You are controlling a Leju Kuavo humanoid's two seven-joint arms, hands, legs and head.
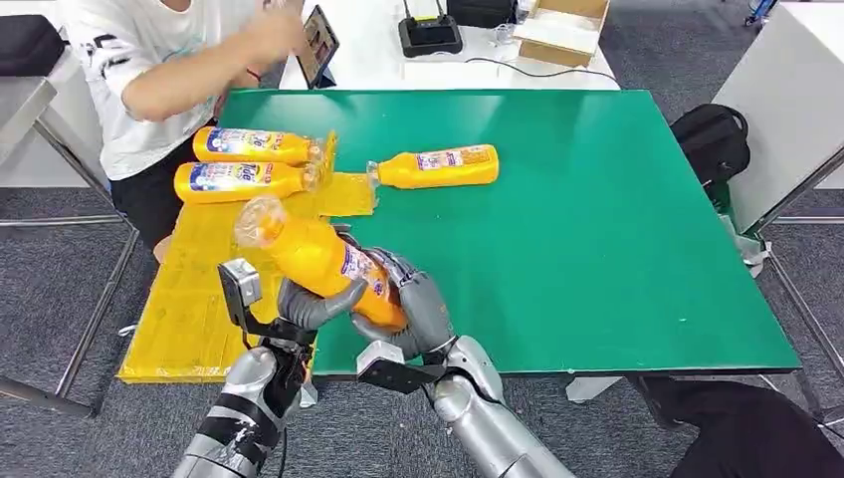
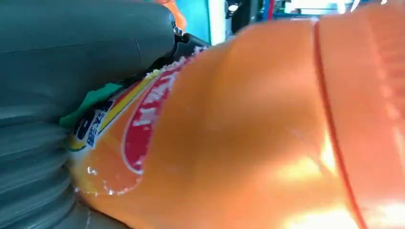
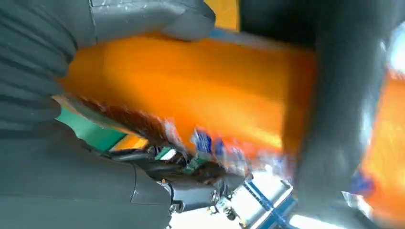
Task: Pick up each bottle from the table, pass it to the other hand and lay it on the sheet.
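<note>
An orange bottle [image 1: 314, 261] with a red and blue label is held tilted above the table's near left corner, and both hands are wrapped on it. My left hand [image 1: 316, 305] grips its lower body from the left. My right hand [image 1: 413, 309] clasps it from the right. Close up, the bottle [image 2: 267, 133] lies against my left thumb [image 2: 81, 52]. In the right wrist view the bottle [image 3: 191, 90] sits between my thumb [image 3: 153, 19] and dark fingers [image 3: 344, 109]. Two bottles [image 1: 249, 145] [image 1: 239, 181] lie on the yellow sheet [image 1: 189, 299]. Another bottle [image 1: 438, 167] lies on the green table [image 1: 597, 229].
A person in a white shirt [image 1: 139, 70] sits at the far left, one arm raised near a tablet [image 1: 320, 42]. A white table behind holds a black device [image 1: 430, 35] and a cardboard box [image 1: 562, 28]. A black bag [image 1: 712, 139] lies on the floor at the right.
</note>
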